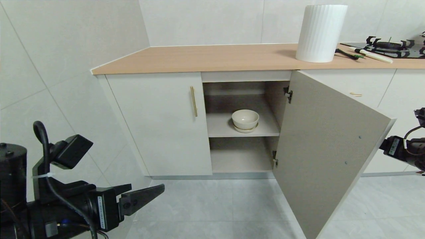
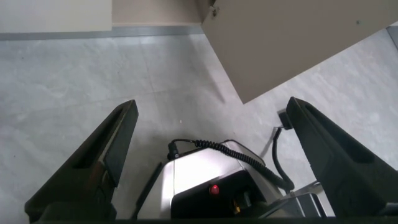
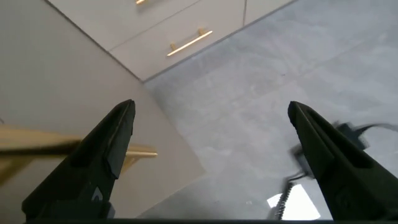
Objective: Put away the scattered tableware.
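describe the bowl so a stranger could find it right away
Under the wooden countertop, one cabinet door stands open. On the upper shelf inside sits the bowl, on a small plate. Unlike the tall ribbed white container above, it is low and cream.

Cream bowl (image 1: 245,119) – wht ribbed canister (image 1: 321,33)

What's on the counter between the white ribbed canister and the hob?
Head view: two long utensils lie there on the countertop, a dark-handled utensil with a green end by the white ribbed canister, and a cream utensil reaching the hob.
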Robot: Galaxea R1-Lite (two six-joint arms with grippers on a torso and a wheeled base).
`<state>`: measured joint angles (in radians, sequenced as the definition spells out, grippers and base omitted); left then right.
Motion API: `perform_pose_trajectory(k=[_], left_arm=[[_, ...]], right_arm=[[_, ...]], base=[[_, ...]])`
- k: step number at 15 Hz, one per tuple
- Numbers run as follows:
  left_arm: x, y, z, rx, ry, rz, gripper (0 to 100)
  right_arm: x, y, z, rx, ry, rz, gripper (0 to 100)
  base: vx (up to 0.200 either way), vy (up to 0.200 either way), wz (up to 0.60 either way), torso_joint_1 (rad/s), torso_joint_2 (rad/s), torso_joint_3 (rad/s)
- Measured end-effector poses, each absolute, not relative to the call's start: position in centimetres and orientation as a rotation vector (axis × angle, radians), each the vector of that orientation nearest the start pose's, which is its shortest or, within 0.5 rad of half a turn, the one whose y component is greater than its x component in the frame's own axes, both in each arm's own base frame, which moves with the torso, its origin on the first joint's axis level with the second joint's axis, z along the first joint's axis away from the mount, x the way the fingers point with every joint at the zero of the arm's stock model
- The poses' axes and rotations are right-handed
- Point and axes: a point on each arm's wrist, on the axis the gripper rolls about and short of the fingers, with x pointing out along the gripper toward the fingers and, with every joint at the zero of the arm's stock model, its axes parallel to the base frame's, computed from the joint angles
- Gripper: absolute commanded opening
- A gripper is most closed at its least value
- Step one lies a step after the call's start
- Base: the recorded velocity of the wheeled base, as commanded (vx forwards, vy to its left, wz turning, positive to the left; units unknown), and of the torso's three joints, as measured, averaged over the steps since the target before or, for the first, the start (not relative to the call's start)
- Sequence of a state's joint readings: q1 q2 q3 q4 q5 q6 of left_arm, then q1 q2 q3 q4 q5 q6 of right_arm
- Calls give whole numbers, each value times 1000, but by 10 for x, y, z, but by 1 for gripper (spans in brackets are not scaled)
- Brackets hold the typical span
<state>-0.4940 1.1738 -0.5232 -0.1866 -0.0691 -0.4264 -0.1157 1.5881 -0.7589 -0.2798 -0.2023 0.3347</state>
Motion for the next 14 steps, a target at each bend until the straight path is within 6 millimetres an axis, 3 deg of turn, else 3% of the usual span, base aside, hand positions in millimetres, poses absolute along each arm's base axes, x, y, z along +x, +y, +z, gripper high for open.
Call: perform_pose_trajectory(k=[14], left_arm=[[140,-77,186,-310,564,-445,100]], right_arm=[[266,30,162,346,538,-194,100]], base=[[0,0,0,0,0,0]])
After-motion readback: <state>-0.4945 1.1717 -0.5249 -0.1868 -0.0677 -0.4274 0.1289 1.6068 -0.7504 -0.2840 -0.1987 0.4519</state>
